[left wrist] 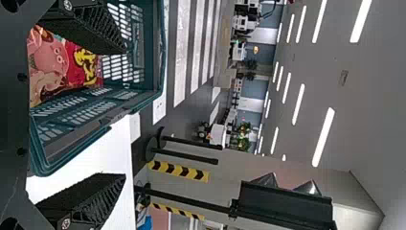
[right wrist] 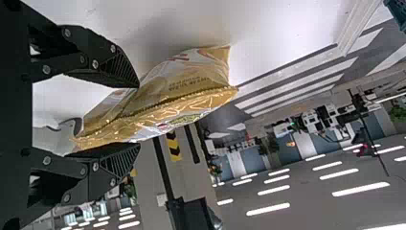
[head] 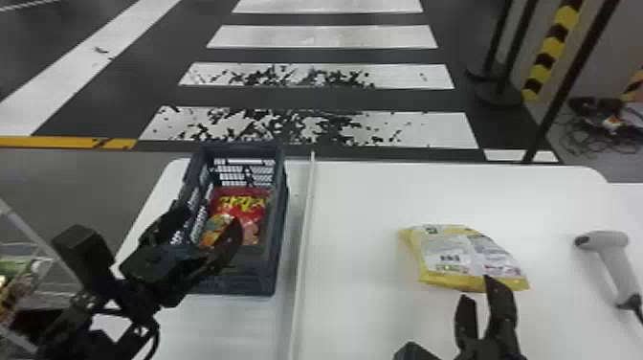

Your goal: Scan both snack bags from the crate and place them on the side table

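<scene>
My left gripper (head: 210,219) stands open at the dark crate (head: 258,282), one finger over its inside near the red snack bag (head: 241,206). In the left wrist view, the left gripper (left wrist: 123,113) has its fingers wide apart, and the red bag (left wrist: 72,62) lies in the crate (left wrist: 139,98). The yellow snack bag (head: 459,249) is in the air above the white table, its barcode side up. At its near edge is my right gripper (head: 476,286). The right wrist view has the right gripper (right wrist: 139,116) open, with the yellow bag's (right wrist: 191,84) near edge across its gap.
A grey handheld scanner (head: 610,253) lies on the table to the right of the yellow bag. A thin raised white divider (head: 302,239) runs between the crate and the yellow bag. Black posts (head: 569,81) stand on the floor beyond the table.
</scene>
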Tool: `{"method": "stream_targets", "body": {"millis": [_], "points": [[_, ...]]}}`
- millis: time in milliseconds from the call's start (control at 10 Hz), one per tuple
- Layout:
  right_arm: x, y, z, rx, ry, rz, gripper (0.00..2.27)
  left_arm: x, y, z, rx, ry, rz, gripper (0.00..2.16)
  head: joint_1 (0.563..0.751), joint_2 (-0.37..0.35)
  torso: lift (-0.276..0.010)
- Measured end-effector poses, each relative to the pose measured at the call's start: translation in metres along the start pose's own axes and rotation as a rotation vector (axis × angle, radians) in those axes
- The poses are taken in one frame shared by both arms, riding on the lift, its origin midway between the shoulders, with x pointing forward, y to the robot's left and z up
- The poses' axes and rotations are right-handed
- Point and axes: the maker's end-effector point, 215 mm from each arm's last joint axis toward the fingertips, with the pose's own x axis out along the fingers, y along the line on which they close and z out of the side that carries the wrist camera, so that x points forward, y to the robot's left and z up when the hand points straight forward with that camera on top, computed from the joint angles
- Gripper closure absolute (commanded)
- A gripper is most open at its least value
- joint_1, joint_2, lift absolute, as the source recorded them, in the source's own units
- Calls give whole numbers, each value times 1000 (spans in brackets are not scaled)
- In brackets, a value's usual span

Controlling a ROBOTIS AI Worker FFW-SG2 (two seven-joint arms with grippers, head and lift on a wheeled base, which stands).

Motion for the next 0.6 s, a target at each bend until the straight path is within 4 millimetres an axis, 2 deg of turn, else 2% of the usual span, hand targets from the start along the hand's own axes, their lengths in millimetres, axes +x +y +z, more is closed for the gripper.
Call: {"method": "stream_targets", "body": {"millis": [400, 600], "points": [[-25, 23, -13, 315, 133, 365, 70, 0, 1, -2, -10, 2, -1, 83, 695, 72, -95], [-35, 31, -4, 571, 153, 577, 97, -1, 2, -3, -12, 1, 1, 83, 695, 89, -95]]}}
